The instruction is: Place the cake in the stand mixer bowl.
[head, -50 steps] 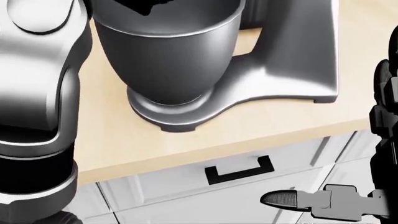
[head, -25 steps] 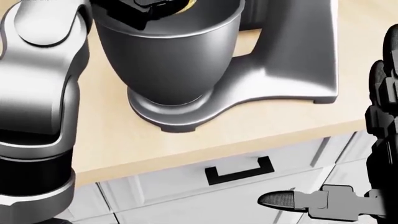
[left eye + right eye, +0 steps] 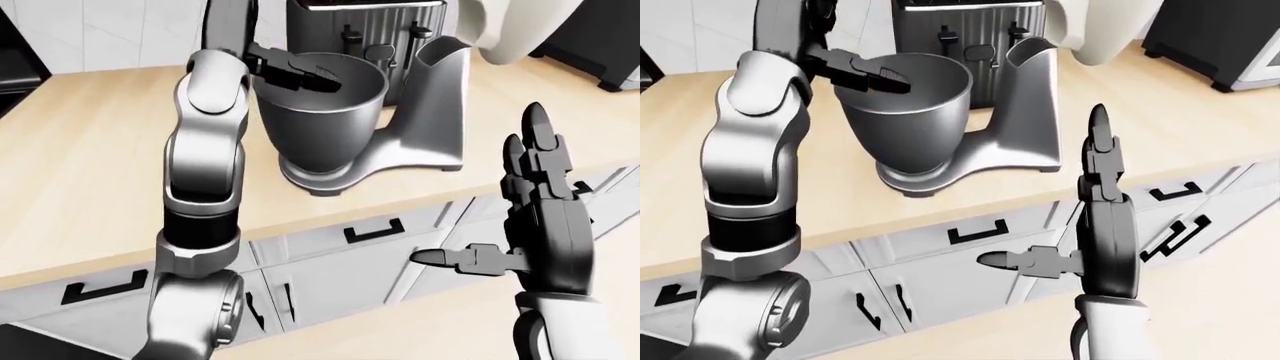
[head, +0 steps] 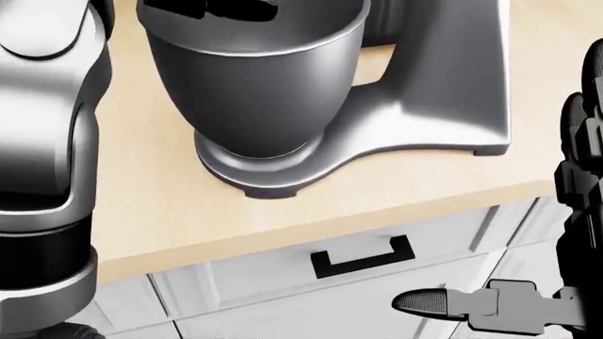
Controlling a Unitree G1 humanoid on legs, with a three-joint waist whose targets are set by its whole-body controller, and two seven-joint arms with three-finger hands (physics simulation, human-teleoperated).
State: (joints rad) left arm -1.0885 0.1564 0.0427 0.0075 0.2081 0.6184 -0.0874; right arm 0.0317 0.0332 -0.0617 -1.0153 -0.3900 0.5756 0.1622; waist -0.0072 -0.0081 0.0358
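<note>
Reaching over the stand mixer bowl (image 3: 322, 112) in the upper middle of the left-eye view, the left hand (image 3: 295, 73) hangs over its rim, grip unclear, cake unseen. Lower right, the right hand (image 3: 540, 217) is spread, well apart.

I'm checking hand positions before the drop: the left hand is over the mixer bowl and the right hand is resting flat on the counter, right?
Not quite. The left hand is over the mixer bowl, but the right hand is not on the counter; the left-eye view shows it raised, fingers open, before the drawers.
</note>
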